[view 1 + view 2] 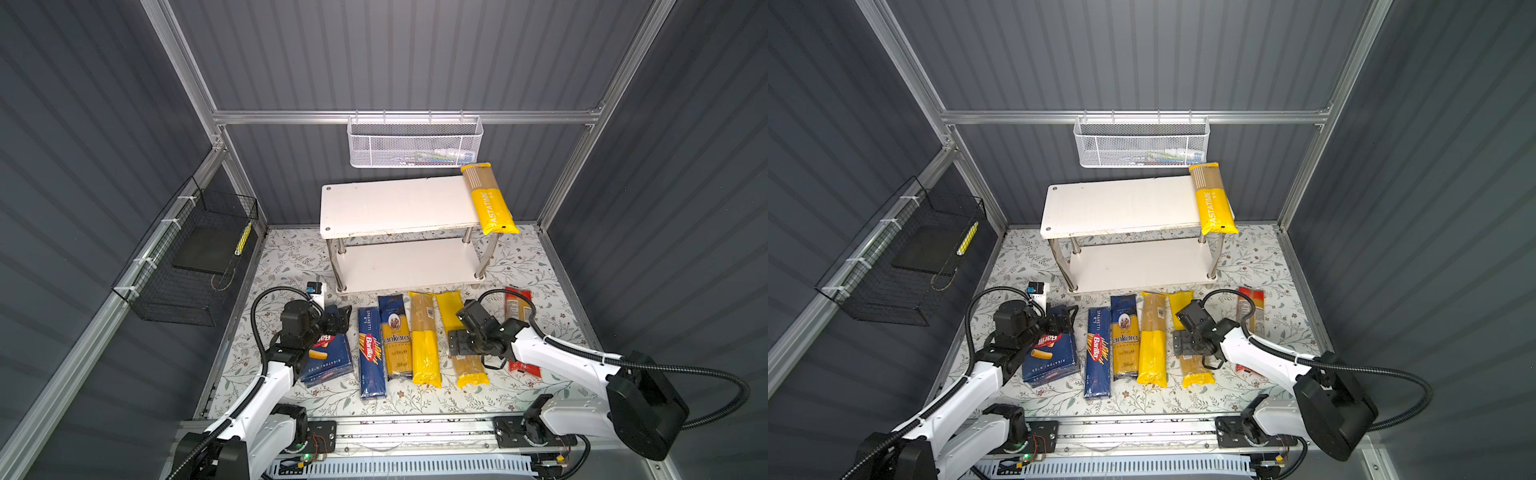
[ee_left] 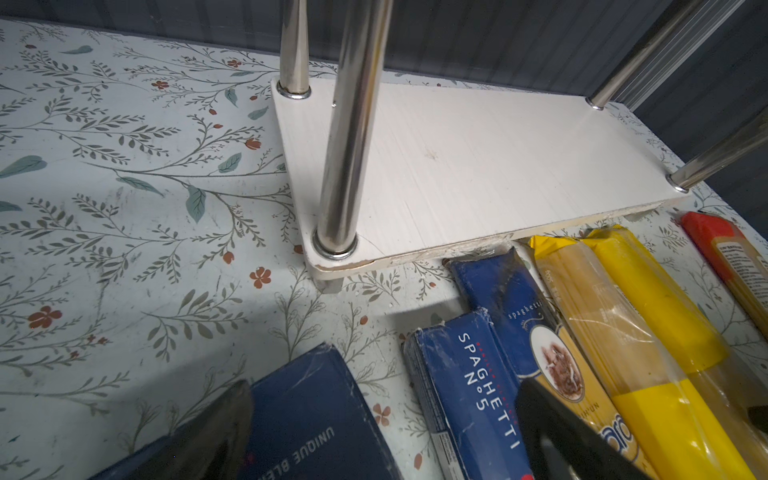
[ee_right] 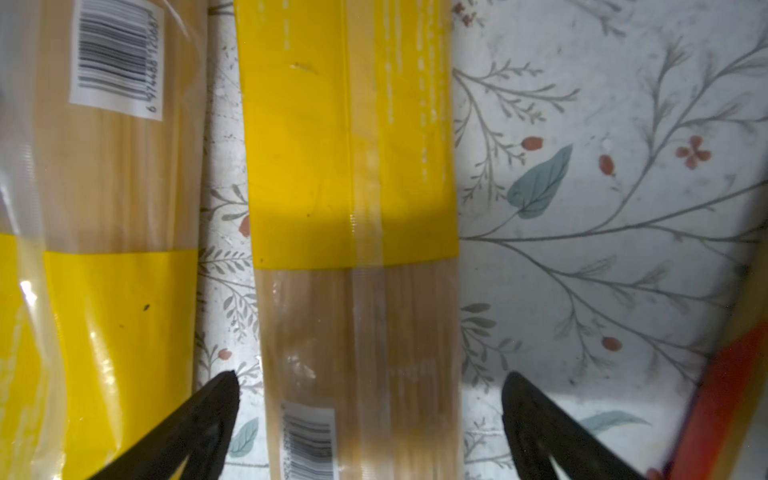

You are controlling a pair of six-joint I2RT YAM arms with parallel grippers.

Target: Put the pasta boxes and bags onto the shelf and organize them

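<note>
Two dark blue pasta boxes are showing: one rigatoni box and one spaghetti box. Five slim bags are showing: three yellow-and-clear, namely PASTATIME bag, middle yellow bag and right yellow bag, plus one red bag and one ankara bag. One two-tier shelf is standing, and two baskets are hanging: white mesh basket and black wire basket.

We are seeing a yellow-and-clear pack lying between the tips of the black right tool, its solid yellow band giving way to clear film over straw-coloured spaghetti. Just beside this tool, a second yellow-and-clear pack is showing a white barcode label, and on the tool's other side a red pack is showing. Under the black left tool we are seeing a dark blue box, and ahead of it a white shelf with chrome legs. The pale counter is showing grey-green sprigs and small red flowers.
</note>
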